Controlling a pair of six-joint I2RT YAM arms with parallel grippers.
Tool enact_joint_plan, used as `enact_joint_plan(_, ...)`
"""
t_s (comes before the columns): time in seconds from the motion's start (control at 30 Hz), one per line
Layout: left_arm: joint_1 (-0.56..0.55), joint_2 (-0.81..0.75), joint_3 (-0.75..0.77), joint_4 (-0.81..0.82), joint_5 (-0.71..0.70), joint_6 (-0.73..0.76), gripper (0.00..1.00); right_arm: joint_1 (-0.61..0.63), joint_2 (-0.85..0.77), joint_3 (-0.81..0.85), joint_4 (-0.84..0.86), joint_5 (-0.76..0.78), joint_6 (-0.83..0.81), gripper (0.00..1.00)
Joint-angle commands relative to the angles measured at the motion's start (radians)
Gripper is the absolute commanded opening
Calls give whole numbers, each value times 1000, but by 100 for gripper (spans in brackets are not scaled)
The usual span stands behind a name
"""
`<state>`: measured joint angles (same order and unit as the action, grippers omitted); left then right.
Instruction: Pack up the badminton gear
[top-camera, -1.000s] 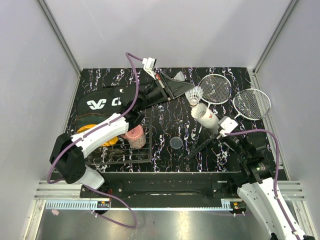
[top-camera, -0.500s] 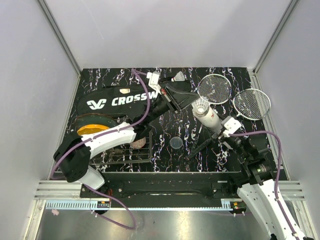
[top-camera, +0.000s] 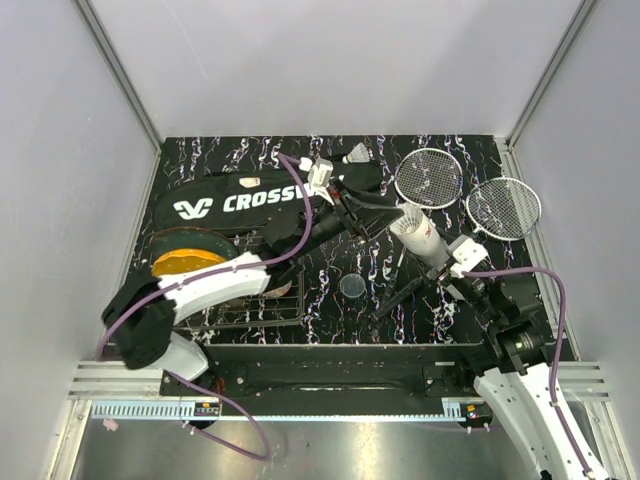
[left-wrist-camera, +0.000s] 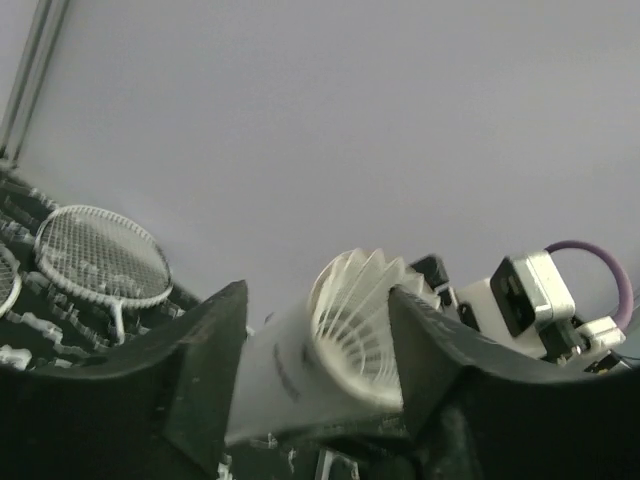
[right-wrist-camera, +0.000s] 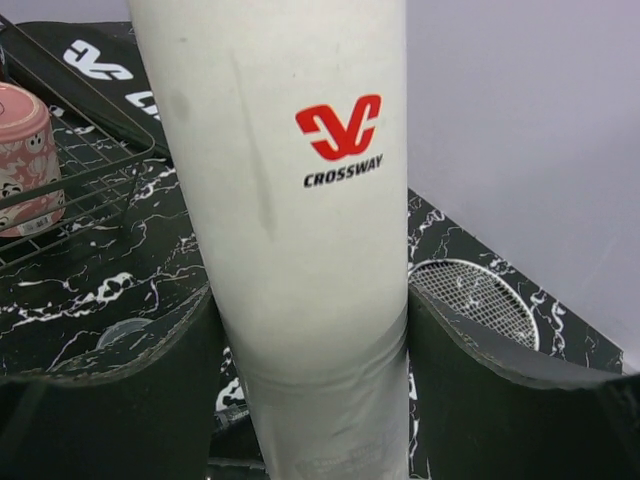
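My right gripper (top-camera: 437, 259) (right-wrist-camera: 308, 310) is shut on the lower part of the white tube (top-camera: 420, 236) (right-wrist-camera: 290, 200), which tilts up toward the left. A white feather shuttlecock (left-wrist-camera: 365, 330) sits in the tube's (left-wrist-camera: 280, 370) mouth. My left gripper (top-camera: 380, 207) (left-wrist-camera: 318, 300) stands open around that mouth, one finger on each side. Two rackets (top-camera: 428, 177) (top-camera: 503, 208) lie at the back right. Another shuttlecock (top-camera: 358, 153) lies at the back edge. The black CROSSWAY bag (top-camera: 230, 203) lies at the back left.
A wire basket (top-camera: 250, 310) stands at the front left, with a yellow-black object (top-camera: 183, 257) in it. A pink cup (right-wrist-camera: 25, 160) sits in the basket. A small clear lid (top-camera: 352, 287) lies mid-table, and dark racket shafts (top-camera: 400, 290) run under the tube.
My left arm lowered the shuttlecock into the tube's mouth. Its jaws have opened, and the shuttlecock now rests in the tube. The right gripper kept its hold.
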<state>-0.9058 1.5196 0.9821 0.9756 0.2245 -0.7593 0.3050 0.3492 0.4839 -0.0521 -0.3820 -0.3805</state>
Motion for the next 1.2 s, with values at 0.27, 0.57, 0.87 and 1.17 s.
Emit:
enact_joint_plan(0.27, 11, -231, 151, -705, -1, 222, 81, 3, -19, 15, 101, -32, -6, 16)
enact_joint_plan(0.57, 5, 14, 441, -1057, 116, 265, 55, 2, -21, 16, 98, -34, -8, 16)
enact_joint_plan(0.87, -21, 58, 546, -1124, 80, 310, 81, 2, -18, 21, 92, -17, -5, 16)
enact_joint_plan(1.17, 105, -301, 245, -912, 75, 314, 99, 2, 45, 103, 63, 68, 96, 11)
